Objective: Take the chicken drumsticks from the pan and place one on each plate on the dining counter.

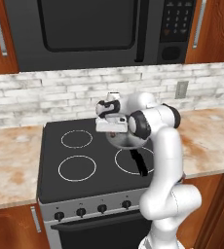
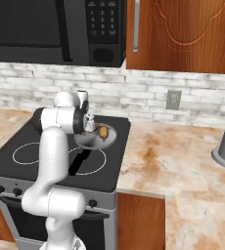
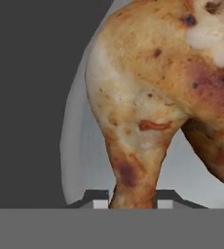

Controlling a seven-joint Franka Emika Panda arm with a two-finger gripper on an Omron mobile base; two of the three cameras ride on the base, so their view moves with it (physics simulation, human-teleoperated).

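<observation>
Two drumsticks lie in the pan (image 2: pixel 96 138) at mid-frame of the right base view, on the stove's (image 1: pixel 60 146) back right burner. Close up, the gripper (image 3: pixel 132 200) at bottom centre pinches the narrow end of one drumstick (image 3: pixel 148 92); the other drumstick (image 3: pixel 214 146) lies at lower right, touching it.

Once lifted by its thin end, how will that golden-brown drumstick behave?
The golden-brown roasted chicken drumstick is pinched at its narrow bone end by the pincer, so its bulky upper part may swing or pivot. Its glossy skin probably slips. It looks stiff, not floppy.
</observation>
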